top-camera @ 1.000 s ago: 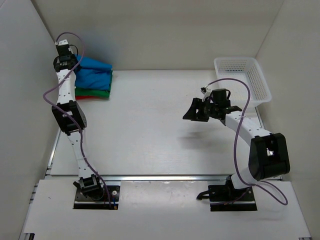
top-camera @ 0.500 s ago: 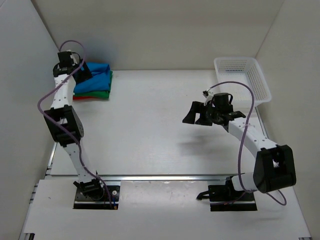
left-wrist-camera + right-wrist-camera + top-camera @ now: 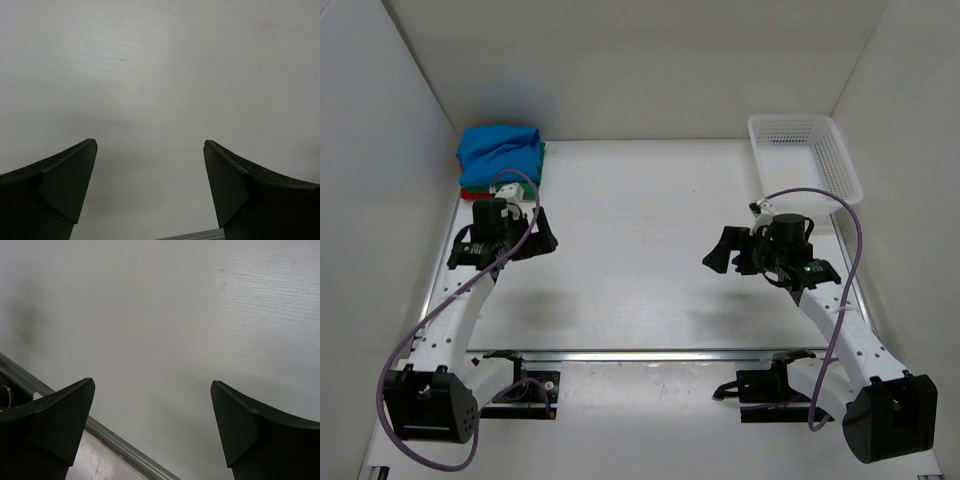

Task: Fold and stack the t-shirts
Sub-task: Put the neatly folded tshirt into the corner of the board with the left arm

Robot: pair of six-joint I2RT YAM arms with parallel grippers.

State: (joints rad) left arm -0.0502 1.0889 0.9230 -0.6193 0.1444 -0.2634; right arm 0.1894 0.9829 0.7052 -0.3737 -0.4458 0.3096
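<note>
While both arms hang over the table (image 3: 630,200), the t-shirts (image 3: 500,150) sit in one pile at the far left corner of the table, close to the walls. The blue t-shirt (image 3: 495,145) is on top and looks a bit lumpy. A thin edge of the green t-shirt (image 3: 541,158) peeks out under it. A small strip of the red t-shirt (image 3: 468,192) shows at the very bottom.

Just nearer than the pile, over the left side of the table, is the left pincer (image 3: 535,237) (image 3: 150,145). It does not touch the shirts. Its two black fingers (image 3: 65,185) are spread wide apart. Nothing is held between them, only plain white table shows there.

Over the right side of the table is the right pincer (image 3: 730,255) (image 3: 152,382). It is wide open too, and it holds nothing. Below it I can see white table and a grey metal rail (image 3: 115,445) at the near edge of the table.

At the far right corner of the table sits a white basket (image 3: 847,157) with lots of little holes in its sides.
</note>
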